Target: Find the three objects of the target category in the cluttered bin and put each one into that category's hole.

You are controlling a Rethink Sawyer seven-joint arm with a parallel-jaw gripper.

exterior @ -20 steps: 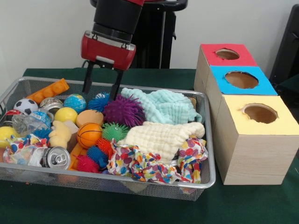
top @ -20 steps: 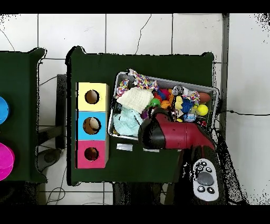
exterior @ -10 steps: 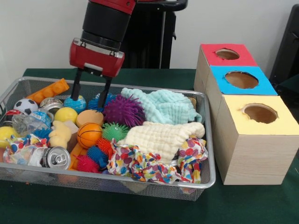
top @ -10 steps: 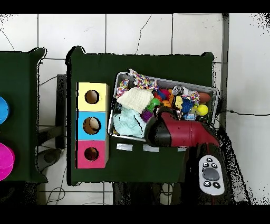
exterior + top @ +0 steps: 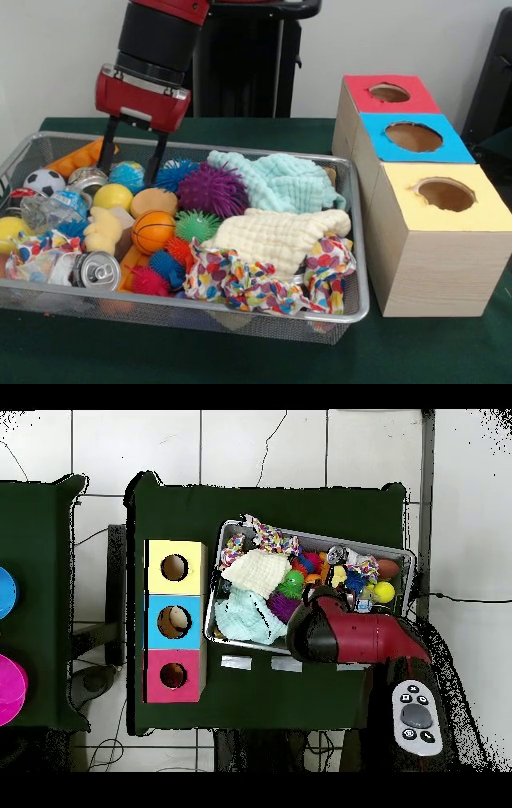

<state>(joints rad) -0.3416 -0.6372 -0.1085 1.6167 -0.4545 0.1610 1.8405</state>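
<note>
— Over the far left of the cluttered bin [image 5: 356, 308]: pincer [image 5: 130, 154] hanging empty, prongs spread apart, likely poised to probe the clutter.

— And the three objects?

— Only a pale yellow plush [image 5: 102, 230] showing, near the front left; others probably buried. Well apart on the bench, the hole [image 5: 390, 93], red-ringed.

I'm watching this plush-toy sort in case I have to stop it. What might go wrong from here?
The open gripper hangs over the blue globe ball, not the pale yellow plush toy; it may grab the wrong thing. That toy lies wedged among the basketball, a can and cloth, so a grasp may slip. The wire basket rim is close to the fingers.
</note>
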